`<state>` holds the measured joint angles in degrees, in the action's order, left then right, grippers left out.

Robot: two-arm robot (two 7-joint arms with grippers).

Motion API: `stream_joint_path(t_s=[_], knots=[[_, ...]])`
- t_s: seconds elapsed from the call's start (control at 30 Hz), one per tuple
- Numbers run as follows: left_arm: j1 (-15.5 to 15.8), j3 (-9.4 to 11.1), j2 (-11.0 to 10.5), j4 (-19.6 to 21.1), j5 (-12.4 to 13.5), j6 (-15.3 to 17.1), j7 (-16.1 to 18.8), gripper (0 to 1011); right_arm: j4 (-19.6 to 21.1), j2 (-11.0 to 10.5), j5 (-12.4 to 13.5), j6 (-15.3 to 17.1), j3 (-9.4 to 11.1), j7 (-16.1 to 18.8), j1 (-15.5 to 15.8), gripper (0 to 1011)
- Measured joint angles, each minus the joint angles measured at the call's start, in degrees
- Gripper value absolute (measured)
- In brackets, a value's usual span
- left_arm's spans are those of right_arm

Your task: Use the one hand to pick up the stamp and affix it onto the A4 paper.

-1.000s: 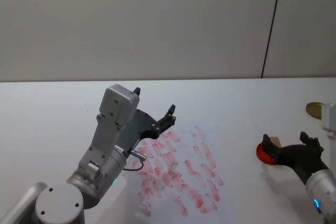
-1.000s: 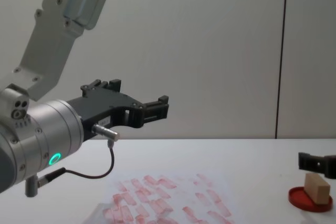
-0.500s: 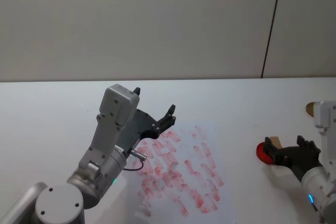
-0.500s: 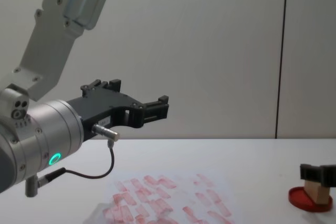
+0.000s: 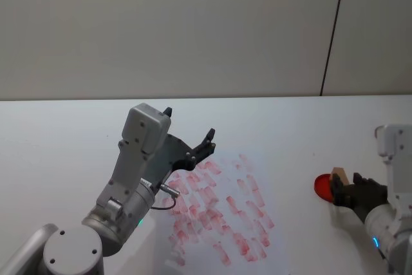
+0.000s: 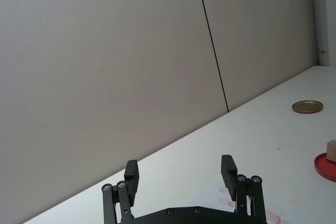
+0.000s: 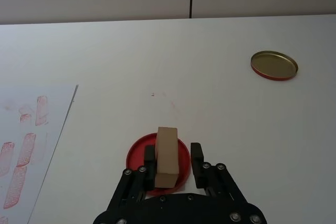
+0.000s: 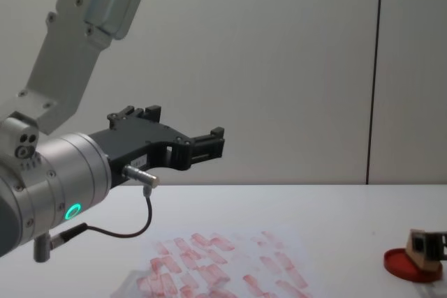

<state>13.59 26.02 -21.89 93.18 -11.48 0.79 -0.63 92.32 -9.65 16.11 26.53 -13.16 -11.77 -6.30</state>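
At the far right of the table (image 7: 105,51), well apart from the A4 paper (image 5: 225,220), the stamp (image 7: 167,156) stands upright on the red ink-pad dish (image 7: 134,161). I have the right gripper (image 7: 173,153) down around it, jaws drawn narrow with one of the fingers (image 7: 149,156) on each broad side. One pad looks to be touching the wood, while a sliver of gap seems to remain on the other side, though from the wrist view I can't be sure. I judge the block light, rigid and not fragile. Its plain faces are fairly smooth, so I would want a square pinch across the two flat sides, low enough to stop it tipping but clear of the inked foot. The dish is shallow and holds nothing but the stamp, and it may want to lift with the block if the ink clings. A gold lid (image 7: 274,65) lies by itself farther back on the table, with nothing in it. The left gripper (image 6: 180,174) hangs raised over the near-left part of the sheet, jaws wide and holding nothing. The paper is thin and slightly crinkled, so I expect it to shift under a sideways press.
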Motion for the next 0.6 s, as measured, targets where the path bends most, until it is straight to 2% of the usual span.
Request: stream_joint_path(t_s=[0.03,0.1,0.13,0.27,0.6], knots=[[0.0,0.0,0.0,0.0,0.0,0.0,0.0,993,-0.22,0.12,-0.14,0.16,-0.01,0.17,-0.14,407],[0.0,0.0,0.0,0.0,0.0,0.0,0.0,993,-0.57,0.33,-0.36,0.3,-0.06,0.56,-0.39,364],[0.0,0.0,0.0,0.0,0.0,0.0,0.0,993,-0.68,0.4,-0.4,0.31,-0.08,0.65,-0.45,306],[0.0,0.0,0.0,0.0,0.0,0.0,0.0,993,-1.2,0.75,-0.79,0.42,-0.24,1.33,-0.84,227],[0.0,0.0,0.0,0.0,0.0,0.0,0.0,993,-2.08,1.5,-1.34,0.86,-0.4,2.18,-1.5,224]])
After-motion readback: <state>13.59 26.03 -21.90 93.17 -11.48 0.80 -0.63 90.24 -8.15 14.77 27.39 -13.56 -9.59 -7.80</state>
